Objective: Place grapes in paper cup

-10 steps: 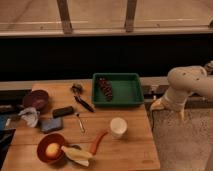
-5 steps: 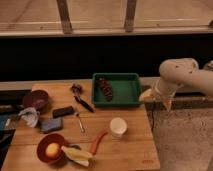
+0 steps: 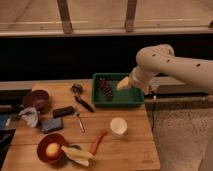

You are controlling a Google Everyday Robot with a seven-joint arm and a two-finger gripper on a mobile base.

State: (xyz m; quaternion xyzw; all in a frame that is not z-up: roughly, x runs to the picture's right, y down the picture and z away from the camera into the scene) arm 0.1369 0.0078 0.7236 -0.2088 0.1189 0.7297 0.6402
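Note:
The grapes [image 3: 105, 88], a dark reddish-purple bunch, lie in the left part of the green tray [image 3: 131, 99] at the back of the wooden table. The white paper cup [image 3: 118, 126] stands upright and empty on the table, in front of the tray. My white arm [image 3: 170, 63] reaches in from the right. My gripper [image 3: 123, 84] hangs over the middle of the tray, just right of the grapes and apart from them.
An orange carrot [image 3: 98, 142] lies left of the cup. A dark red bowl [image 3: 52, 148] with a yellow fruit and a banana [image 3: 75, 153] sit front left. Another dark red bowl [image 3: 36, 98], a cloth, a blue sponge [image 3: 51, 124], a black block and utensils [image 3: 81, 98] lie left.
My arm has swung left from beside the table's right edge to over the green tray. The grapes, cup and other items have not moved.

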